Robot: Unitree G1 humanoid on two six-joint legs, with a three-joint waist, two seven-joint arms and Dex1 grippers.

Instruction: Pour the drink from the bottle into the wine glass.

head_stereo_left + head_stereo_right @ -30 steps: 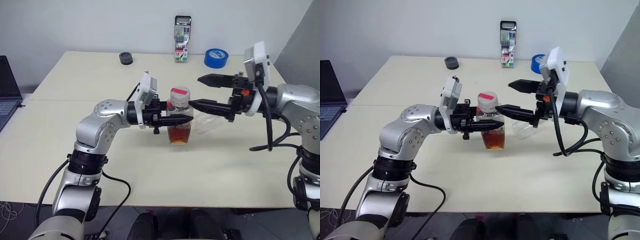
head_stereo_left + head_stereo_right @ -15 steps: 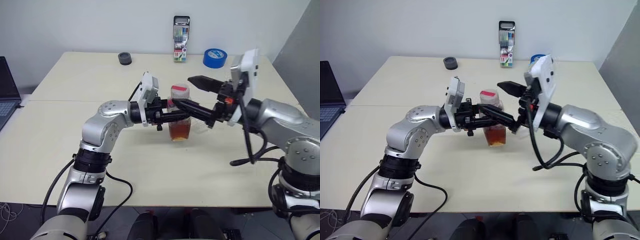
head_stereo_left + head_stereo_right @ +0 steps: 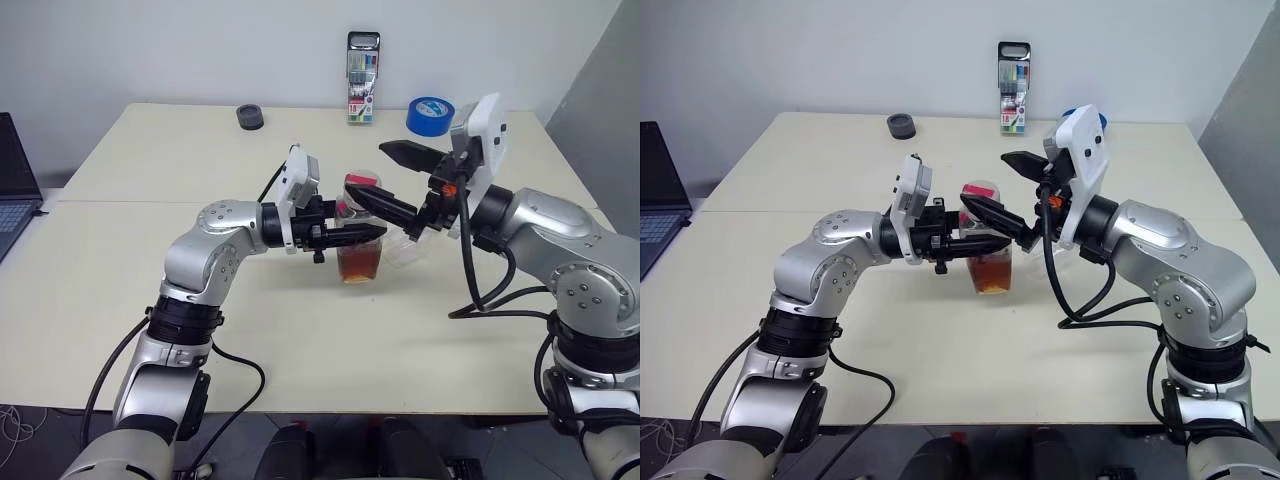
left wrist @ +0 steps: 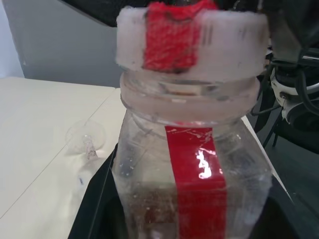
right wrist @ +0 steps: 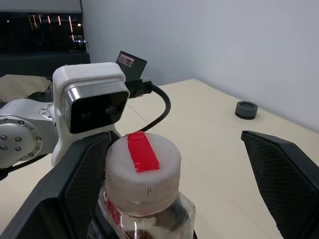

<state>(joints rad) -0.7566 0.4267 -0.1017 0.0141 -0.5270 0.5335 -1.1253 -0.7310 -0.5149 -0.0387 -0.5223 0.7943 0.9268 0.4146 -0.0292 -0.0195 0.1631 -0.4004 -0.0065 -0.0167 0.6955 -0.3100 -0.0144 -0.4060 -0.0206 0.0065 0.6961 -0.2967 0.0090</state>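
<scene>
holding the bottle (image 3: 359, 238) upright near mid-table, our left gripper (image 3: 352, 236) pinches its body below the neck. our right gripper (image 5: 179, 174) stands spread wide, one finger either side of the cap (image 5: 142, 169), not touching. we judge the thin plastic light and squashy, so the cap rim is the place to grip. the glass (image 4: 87, 139) lies on its side beyond the bottle, fragile; the left wrist view shows its stem clearly, the head views barely.

wall (image 3: 200, 50): pale grey | table (image 3: 150, 290): beige | floor (image 3: 20, 420): dark
</scene>
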